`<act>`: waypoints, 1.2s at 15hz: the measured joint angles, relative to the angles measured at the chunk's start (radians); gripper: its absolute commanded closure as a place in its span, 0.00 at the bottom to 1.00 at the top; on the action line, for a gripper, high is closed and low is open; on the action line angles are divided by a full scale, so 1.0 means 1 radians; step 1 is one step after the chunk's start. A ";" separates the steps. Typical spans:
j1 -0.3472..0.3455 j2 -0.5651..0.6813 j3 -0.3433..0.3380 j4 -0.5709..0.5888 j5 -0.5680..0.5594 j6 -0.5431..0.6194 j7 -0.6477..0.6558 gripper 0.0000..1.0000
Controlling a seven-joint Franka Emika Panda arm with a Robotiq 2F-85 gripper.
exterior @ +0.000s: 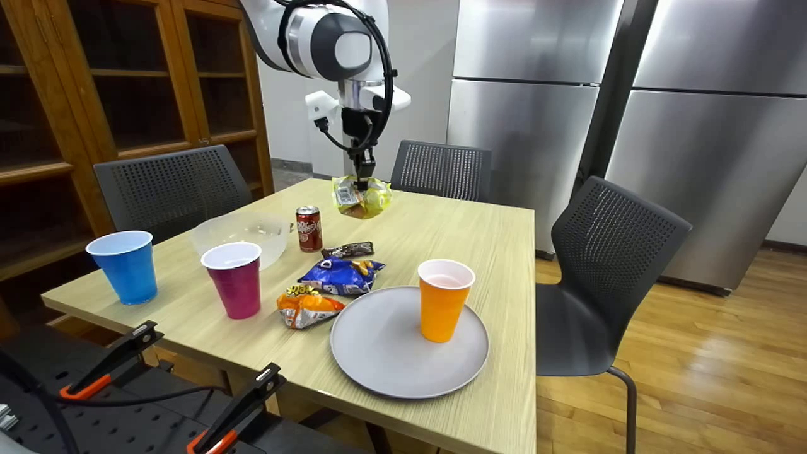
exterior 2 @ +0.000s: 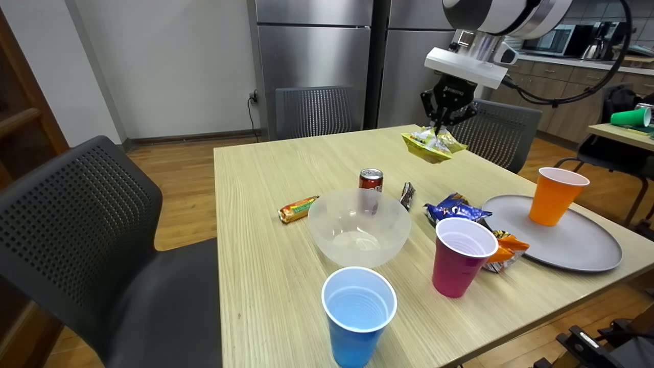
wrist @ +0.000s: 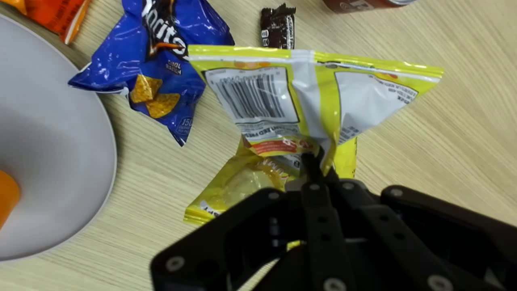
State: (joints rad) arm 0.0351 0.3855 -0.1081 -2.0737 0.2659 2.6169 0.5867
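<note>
The end effector [exterior: 361,182] holds the yellow bag [wrist: 309,109] pinched, beyond the can [exterior: 309,230] in both exterior views (whether it touches the counter [exterior: 454,224], I cannot tell). The bowl [exterior 2: 332,235] is just beside the can, the dark bar [exterior: 348,250] near it and the plate [exterior: 375,347] with the orange cup [exterior: 441,309] well apart

In an exterior view, pinching a yellow bag [exterior: 377,198] in the tool [exterior: 361,185], up-left of the frame's centre. Shows a red can [exterior: 309,230] farther left on the worktop [exterior: 466,236], a blue cup [exterior: 131,271] lower left, an orange cup [exterior: 441,313] on a grey plate [exterior: 378,347], lower middle.
</note>
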 measured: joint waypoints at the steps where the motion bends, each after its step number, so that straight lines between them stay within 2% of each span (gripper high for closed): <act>1: 0.002 -0.018 0.006 -0.024 0.000 0.011 -0.011 1.00; 11: 0.032 -0.182 0.074 -0.249 0.000 0.084 -0.116 1.00; 18: 0.073 -0.252 0.120 -0.366 -0.029 0.124 -0.133 1.00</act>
State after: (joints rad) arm 0.1078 0.1332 0.0116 -2.4394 0.2370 2.7411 0.4533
